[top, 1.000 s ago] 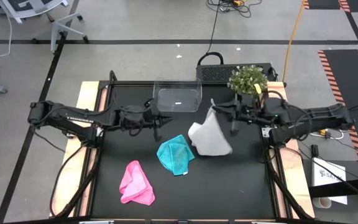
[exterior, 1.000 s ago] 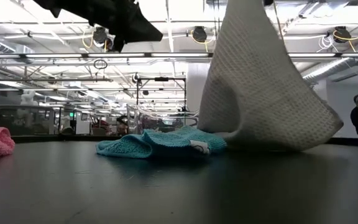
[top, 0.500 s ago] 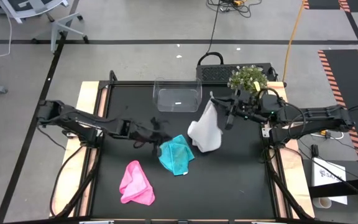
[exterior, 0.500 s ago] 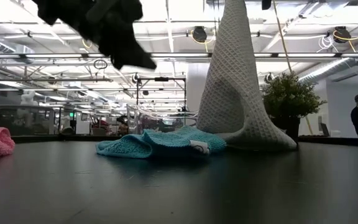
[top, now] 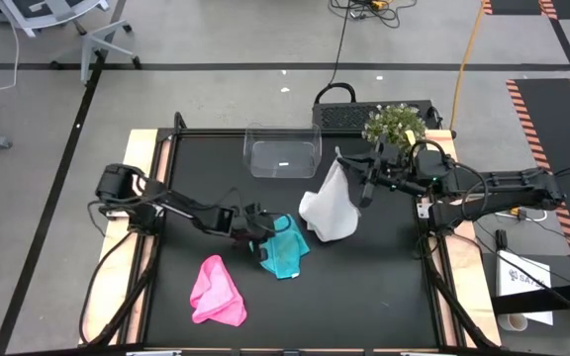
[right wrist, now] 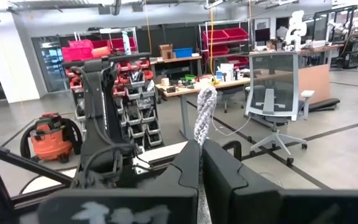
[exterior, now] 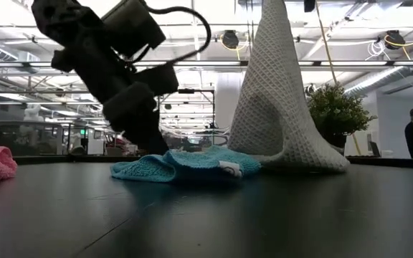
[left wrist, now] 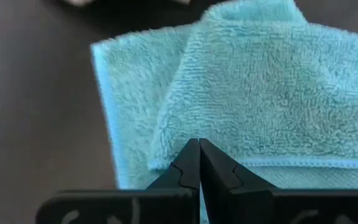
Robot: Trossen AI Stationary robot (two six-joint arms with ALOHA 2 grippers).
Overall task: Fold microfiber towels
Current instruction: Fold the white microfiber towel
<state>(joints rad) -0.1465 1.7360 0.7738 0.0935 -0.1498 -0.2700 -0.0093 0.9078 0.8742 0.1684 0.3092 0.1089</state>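
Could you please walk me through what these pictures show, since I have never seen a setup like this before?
This is a robot with two dark arms at a black table, each ending in a two-finger gripper. One camera looks straight down, one sits at table height, and one rides on each wrist, looking past that arm's fingers.

On the table lie three small towels. The right gripper is shut on a corner of the grey-white towel and holds it up, so it hangs like a tent with its lower edge on the table. The left gripper is down at the teal towel, fingers shut at its edge; whether it has caught any cloth I cannot tell. The pink towel lies crumpled nearer the front. At the back stand a clear plastic tub and a small potted plant.
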